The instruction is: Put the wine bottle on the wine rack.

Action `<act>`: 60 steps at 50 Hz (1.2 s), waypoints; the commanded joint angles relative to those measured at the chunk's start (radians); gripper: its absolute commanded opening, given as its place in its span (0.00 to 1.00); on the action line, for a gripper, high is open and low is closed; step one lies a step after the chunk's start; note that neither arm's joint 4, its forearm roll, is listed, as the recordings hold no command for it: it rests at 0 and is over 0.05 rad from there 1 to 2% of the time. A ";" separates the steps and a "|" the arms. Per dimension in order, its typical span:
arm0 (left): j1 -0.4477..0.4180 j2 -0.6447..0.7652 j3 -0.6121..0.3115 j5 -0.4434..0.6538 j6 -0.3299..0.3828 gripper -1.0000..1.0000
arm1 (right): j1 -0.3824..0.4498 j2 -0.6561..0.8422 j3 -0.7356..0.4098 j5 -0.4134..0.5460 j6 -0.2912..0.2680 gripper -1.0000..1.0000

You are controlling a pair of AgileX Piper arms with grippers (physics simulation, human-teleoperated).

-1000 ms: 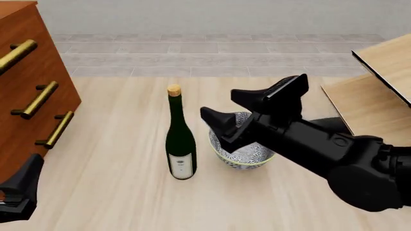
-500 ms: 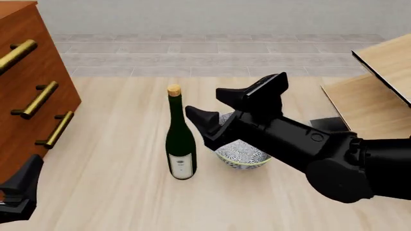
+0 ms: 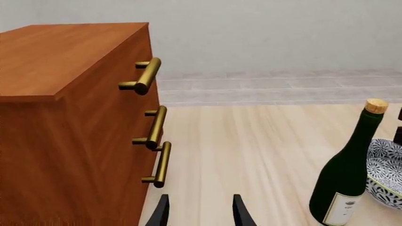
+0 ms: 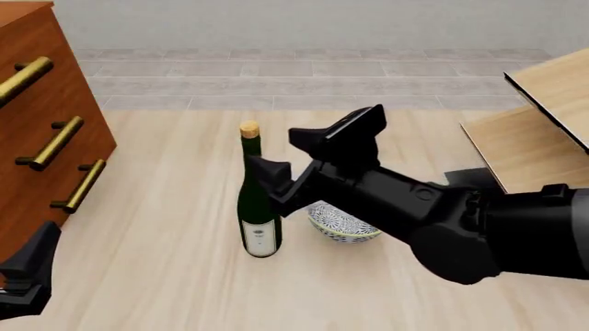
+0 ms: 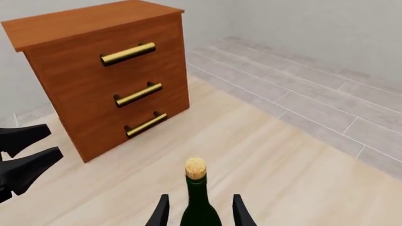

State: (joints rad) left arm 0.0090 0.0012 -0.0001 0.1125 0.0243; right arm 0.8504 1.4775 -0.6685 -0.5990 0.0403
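The dark green wine bottle stands upright on the table with its tan cork up, and also shows in the left wrist view. My right gripper is open at the bottle's neck. In the right wrist view the neck rises between the two fingers without being clamped. The pale-wood wine rack stands at the table's right edge. My left gripper hangs open and empty near the front left corner, well away from the bottle; it also shows in its own wrist view.
A patterned grey-blue bowl sits just right of the bottle, partly under the right arm. A reddish-brown drawer cabinet with brass handles fills the left side. My left gripper appears beside the cabinet.
The right gripper has travelled left from over the bowl to the bottle, so its open fingers now flank the neck. The bottle, the bowl and the left arm have stayed put.
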 commanded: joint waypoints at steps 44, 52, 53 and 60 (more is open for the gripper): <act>0.012 0.000 0.000 0.013 -0.002 1.00 | 0.013 0.153 -0.125 -0.014 -0.005 1.00; 0.014 0.000 0.000 0.013 0.000 1.00 | 0.014 0.160 -0.131 -0.016 -0.003 1.00; 0.015 0.000 0.000 0.013 0.000 1.00 | 0.013 0.160 -0.131 -0.017 -0.001 1.00; 0.015 0.000 0.000 0.015 0.001 1.00 | 0.012 0.156 -0.129 -0.022 0.000 0.00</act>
State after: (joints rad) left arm 0.0227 0.0012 0.0000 0.1253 0.0241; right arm 0.8634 1.6312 -0.7941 -0.6167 0.0360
